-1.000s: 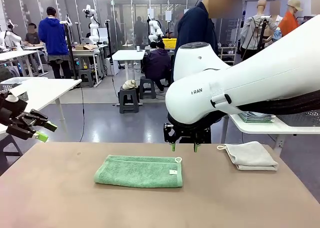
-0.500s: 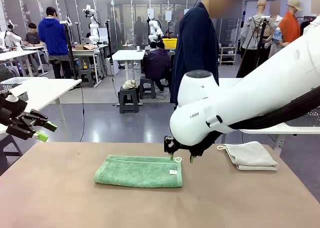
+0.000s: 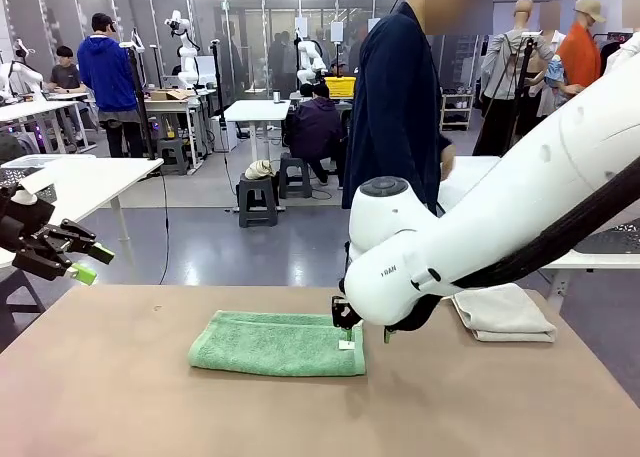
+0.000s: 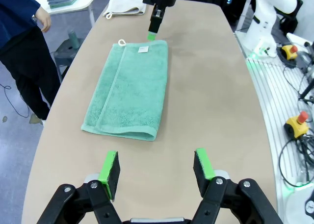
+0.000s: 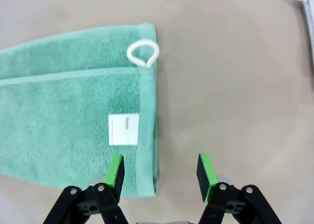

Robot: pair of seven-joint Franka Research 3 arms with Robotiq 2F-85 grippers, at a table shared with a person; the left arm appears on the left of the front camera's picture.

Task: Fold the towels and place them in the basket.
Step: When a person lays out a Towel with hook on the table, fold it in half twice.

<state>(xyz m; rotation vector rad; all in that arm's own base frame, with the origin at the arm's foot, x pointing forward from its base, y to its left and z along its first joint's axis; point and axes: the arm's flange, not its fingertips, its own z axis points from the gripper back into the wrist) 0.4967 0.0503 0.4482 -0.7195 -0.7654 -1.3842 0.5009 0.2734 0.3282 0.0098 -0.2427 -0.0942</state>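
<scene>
A folded green towel [image 3: 275,343] lies at the table's middle, its white label [image 5: 123,129] and loop [image 5: 143,53] at its right end. My right gripper [image 3: 366,339] hangs open just over that end. In the right wrist view one finger [image 5: 116,171] stands over the towel's [image 5: 64,121] corner and the other over bare table. A folded cream towel [image 3: 505,313] lies at the far right. My left gripper [image 3: 88,261] hovers open off the table's left edge, with the green towel [image 4: 130,89] ahead of it. A dark mesh basket [image 3: 612,241] partly shows on the side table at the right.
A person in dark blue [image 3: 398,107] stands at the far side, just behind my right arm. A white side table [image 3: 560,259] at the right holds folded garments. A pale lattice basket [image 3: 28,167] sits on a white table at the left.
My right arm has come down and nearer, bringing its gripper from above the towel's far right corner to just over its right end. The person has stepped into fuller view. The left arm is still.
</scene>
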